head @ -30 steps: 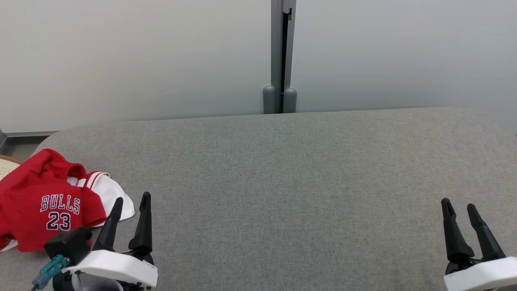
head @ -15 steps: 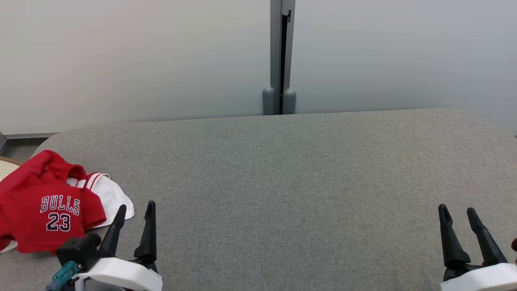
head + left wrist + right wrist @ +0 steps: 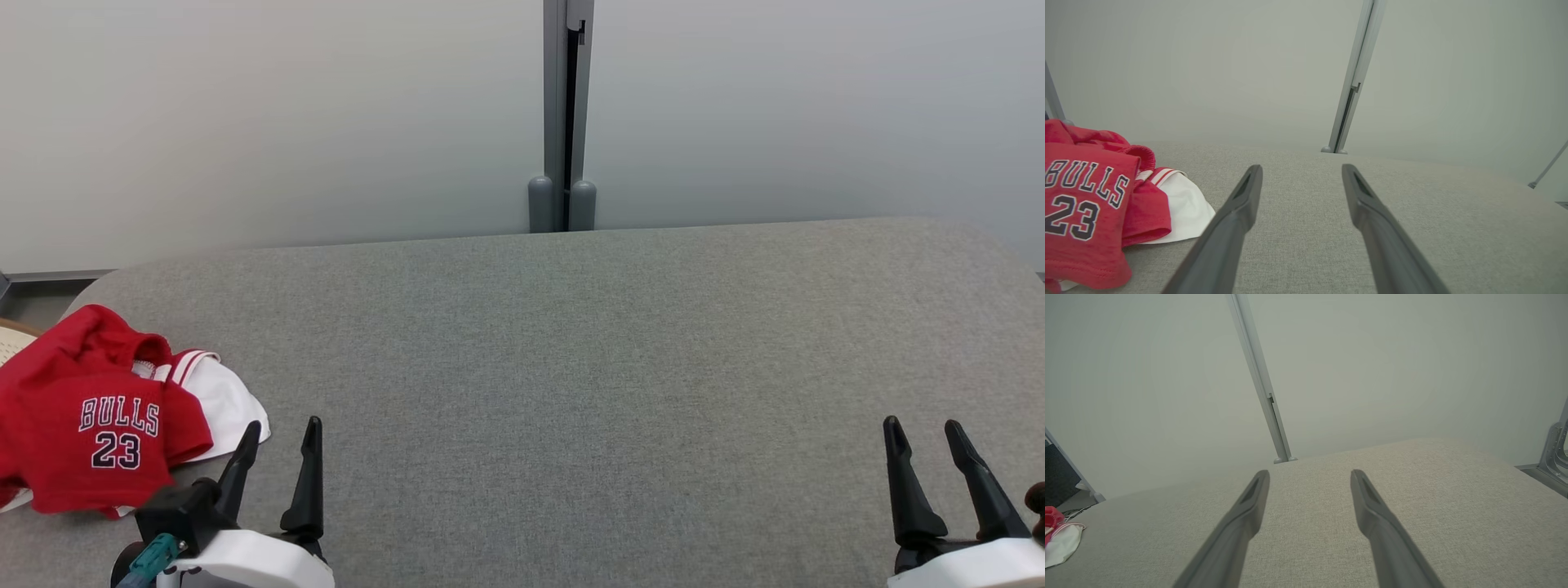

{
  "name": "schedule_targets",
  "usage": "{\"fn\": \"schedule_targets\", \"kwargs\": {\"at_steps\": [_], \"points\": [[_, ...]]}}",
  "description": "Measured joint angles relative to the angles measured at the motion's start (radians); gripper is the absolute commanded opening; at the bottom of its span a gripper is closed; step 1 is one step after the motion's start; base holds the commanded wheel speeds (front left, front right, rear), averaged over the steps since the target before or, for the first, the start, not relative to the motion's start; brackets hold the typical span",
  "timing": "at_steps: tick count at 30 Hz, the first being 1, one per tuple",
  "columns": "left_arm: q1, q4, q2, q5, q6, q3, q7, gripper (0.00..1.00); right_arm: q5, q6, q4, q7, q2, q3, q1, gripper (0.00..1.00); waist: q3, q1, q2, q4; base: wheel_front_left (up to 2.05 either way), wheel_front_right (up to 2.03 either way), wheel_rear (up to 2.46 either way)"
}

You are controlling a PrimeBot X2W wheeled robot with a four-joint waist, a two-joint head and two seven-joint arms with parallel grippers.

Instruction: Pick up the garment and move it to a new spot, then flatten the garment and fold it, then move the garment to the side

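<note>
Opening of the first step, the pick-up. The garment [image 3: 98, 416], a crumpled red jersey with white fabric under it, lay untouched at the left end of the grey table [image 3: 571, 351]. My left gripper [image 3: 282, 425] hovered just beside its right border, fingers apart and empty. My right gripper [image 3: 921, 425], likewise apart and empty, hung well away on the right. The next move, I judged, called for swinging the left gripper leftward and down onto a raised fold before closing.

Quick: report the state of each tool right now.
Left tool: open, holding nothing.
Right tool: open, holding nothing.
</note>
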Motion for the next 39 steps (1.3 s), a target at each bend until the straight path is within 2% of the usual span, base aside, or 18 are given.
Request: {"fn": "schedule_targets", "kwargs": {"at_steps": [16, 23, 26, 39], "points": [[-0.012, 0.041, -0.001, 0.086, 0.007, 0.001, -0.029, 1.0, -0.067, 0.0, -0.002, -0.014, -0.012, 0.003, 0.012, 1.0, -0.007, 0.0, 0.0, 0.003, 0.0, 0.0, 0.0], [-0.021, 0.054, -0.004, 0.115, 0.01, 0.004, -0.043, 1.0, -0.086, 0.0, 0.0, -0.024, -0.012, -0.006, 0.018, 1.0, -0.007, 0.0, 0.0, 0.029, 0.0, 0.0, 0.0], [-0.025, 0.061, -0.006, 0.128, 0.014, 0.006, -0.048, 1.0, -0.101, 0.0, -0.003, -0.027, -0.015, -0.002, 0.02, 1.0, -0.006, 0.0, 0.0, 0.054, 0.0, 0.0, 0.0], [-0.057, 0.058, 0.012, 0.148, 0.022, 0.019, -0.055, 1.0, -0.125, 0.0, -0.039, -0.027, -0.023, 0.057, 0.003, 1.0, -0.001, 0.0, 0.0, 0.277, 0.0, 0.0, 0.0]]}}
